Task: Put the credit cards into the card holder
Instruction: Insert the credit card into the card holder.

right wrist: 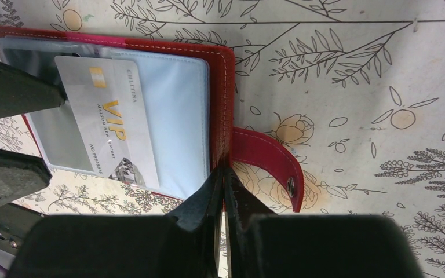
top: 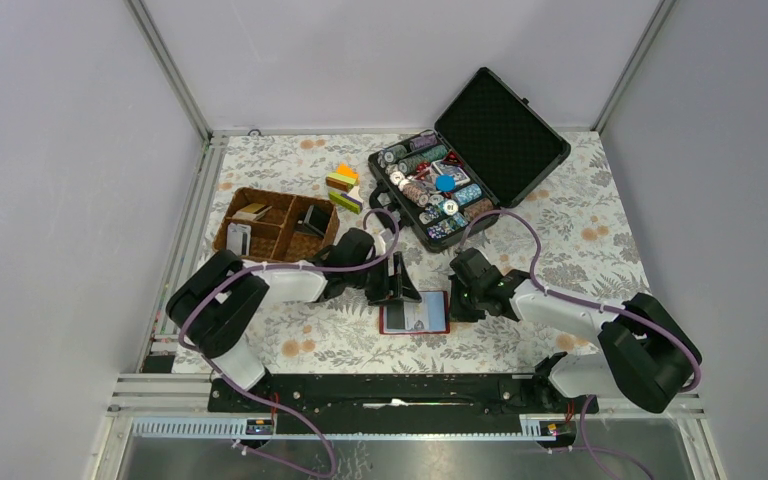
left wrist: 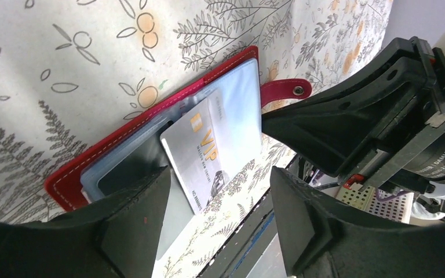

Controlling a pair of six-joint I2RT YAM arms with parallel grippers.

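Observation:
The card holder (top: 384, 315) is a red wallet lying open on the floral cloth between my two grippers. A whitish credit card (left wrist: 200, 145) marked VIP lies slanted on its clear inner page (right wrist: 174, 104), one corner close to the near edge. My left gripper (left wrist: 220, 214) hovers just over that card, jaws open and apart from it. My right gripper (right wrist: 225, 174) is shut on the wallet's red edge (right wrist: 227, 98) beside the snap strap (right wrist: 266, 156). More credit cards (top: 239, 238) stand in the wicker basket (top: 228, 228).
A black hard case (top: 505, 130) stands open at the back right, filled with poker chips (top: 430, 185). Coloured blocks (top: 343, 186) sit between it and the basket. The table's metal front rail (top: 400, 390) runs just below the wallet.

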